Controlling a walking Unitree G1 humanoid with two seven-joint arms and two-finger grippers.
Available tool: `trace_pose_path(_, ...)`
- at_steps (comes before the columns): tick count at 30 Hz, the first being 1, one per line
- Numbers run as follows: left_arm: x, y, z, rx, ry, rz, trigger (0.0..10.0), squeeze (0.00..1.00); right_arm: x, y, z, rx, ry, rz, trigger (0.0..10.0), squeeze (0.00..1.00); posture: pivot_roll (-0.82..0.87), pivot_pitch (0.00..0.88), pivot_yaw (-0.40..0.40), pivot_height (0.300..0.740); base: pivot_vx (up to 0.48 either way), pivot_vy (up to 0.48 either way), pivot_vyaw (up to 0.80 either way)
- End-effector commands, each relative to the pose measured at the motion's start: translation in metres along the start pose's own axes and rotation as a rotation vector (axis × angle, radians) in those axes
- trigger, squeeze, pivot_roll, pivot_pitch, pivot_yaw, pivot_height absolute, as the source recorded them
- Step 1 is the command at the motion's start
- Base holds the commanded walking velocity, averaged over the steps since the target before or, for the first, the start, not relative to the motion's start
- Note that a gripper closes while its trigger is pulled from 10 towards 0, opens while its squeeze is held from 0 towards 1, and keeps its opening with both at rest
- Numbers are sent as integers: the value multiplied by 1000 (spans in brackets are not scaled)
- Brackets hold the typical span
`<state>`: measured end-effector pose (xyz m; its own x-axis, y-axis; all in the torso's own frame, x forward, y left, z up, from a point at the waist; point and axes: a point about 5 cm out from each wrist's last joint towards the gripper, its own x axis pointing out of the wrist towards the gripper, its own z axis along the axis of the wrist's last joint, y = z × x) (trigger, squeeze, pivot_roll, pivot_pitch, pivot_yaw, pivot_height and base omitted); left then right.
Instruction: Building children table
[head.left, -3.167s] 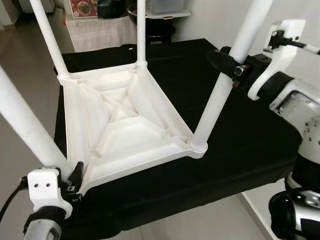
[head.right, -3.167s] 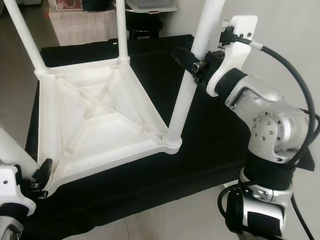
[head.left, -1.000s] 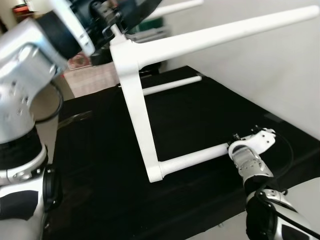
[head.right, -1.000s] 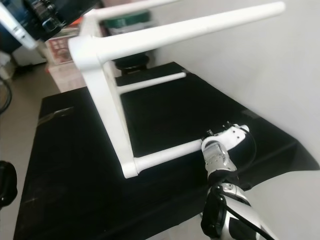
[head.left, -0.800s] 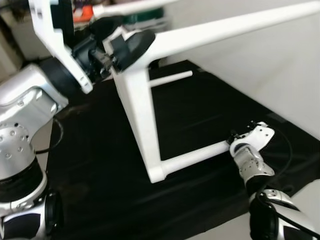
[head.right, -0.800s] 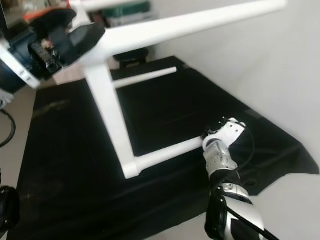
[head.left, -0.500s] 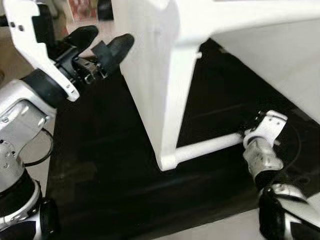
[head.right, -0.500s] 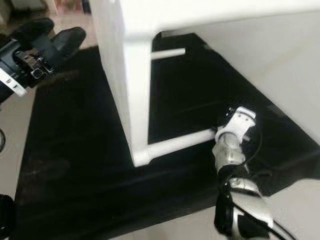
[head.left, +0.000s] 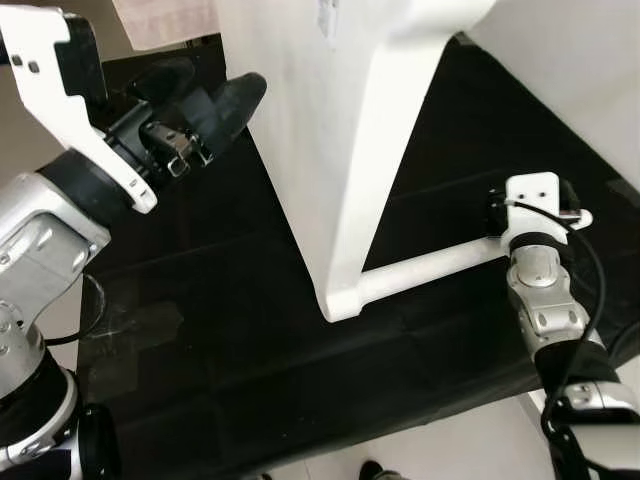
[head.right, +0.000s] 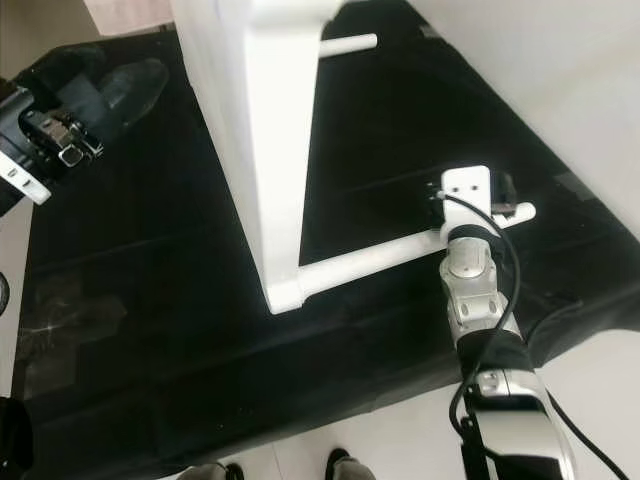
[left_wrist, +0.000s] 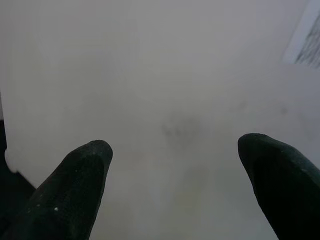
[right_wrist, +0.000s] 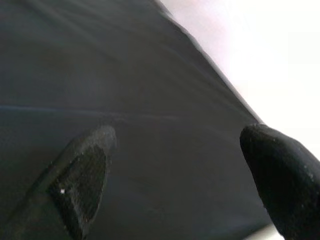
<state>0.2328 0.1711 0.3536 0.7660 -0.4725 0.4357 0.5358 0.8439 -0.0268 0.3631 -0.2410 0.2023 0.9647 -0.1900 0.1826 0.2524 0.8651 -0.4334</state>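
Table (head.left: 330, 150) stands tipped on black cloth (head.left: 200, 330). Left gripper (head.left: 205, 105) spread wide beside tabletop, holding nothing. Right gripper (right_wrist: 175, 165) spread wide over cloth, empty.

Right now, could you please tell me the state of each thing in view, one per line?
White plastic children's table: tipped on its side, legs horizontal.
Lower front leg: resting on the black cloth.
Left gripper: open, at the tabletop's face.
Right gripper: open, holding nothing.

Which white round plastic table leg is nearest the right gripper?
The near white round plastic table leg, lying low across the black cloth, ending at the right gripper. The far leg sits up by the cloth's back edge, well away.
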Motion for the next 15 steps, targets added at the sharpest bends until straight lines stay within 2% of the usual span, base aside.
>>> trace_pose_path(1, -5, -4, -4, 8, -4, 6, 10000, 0, -6, 16, -4, 10, 23, 103, 10000, 1000, 57, 238, 0, 740, 0, 0, 0)
trace_pose_path(5, -7, -6, -9, 13, 10, 21, 10000, 0, -8, 24, 3, 11, 1, 153, 10000, 1000, 57, 238, 0, 740, 0, 0, 0)
trace_pose_path(6, -10, -7, -15, -2, 12, 48, 10000, 0, -9, 41, 17, 43, -43, 226, 10000, 816, 49, 214, -9, 740, 0, 0, 0)
trace_pose_path(7, -13, -8, -22, -17, 15, 74, 10000, 0, -10, 58, 34, 71, -96, 287, 10000, 471, 48, 199, -17, 740, 0, 0, 0)
trace_pose_path(8, -15, -9, -26, -27, 18, 93, 10000, 0, -12, 70, 47, 88, -133, 329, 10000, 471, 48, 195, -18, 740, 0, 0, 0)
trace_pose_path(9, -16, -10, -30, -33, 19, 111, 10000, 0, -13, 84, 62, 107, -178, 372, 10000, 196, 48, 188, -20, 740, 0, 0, 0)
trace_pose_path(11, -17, -11, -33, -36, 20, 123, 10000, 0, -14, 94, 74, 118, -211, 400, 10000, 196, 47, 181, -23, 740, 0, 0, 0)
trace_pose_path(12, -20, -9, -34, -30, 20, 150, 10000, 0, -16, 104, 87, 125, -243, 431, 10000, 0, 48, 165, -29, 740, 0, 0, 0)
trace_pose_path(13, -20, -9, -34, -30, 20, 150, 10000, 0, -16, 104, 87, 125, -243, 431, 10000, 0, 48, 165, -29, 740, 0, 0, 0)
trace_pose_path(15, -26, -2, -38, -5, 27, 224, 10000, 0, -19, 120, 110, 156, -288, 480, 10000, 0, 52, 150, -36, 740, 0, 0, 0)
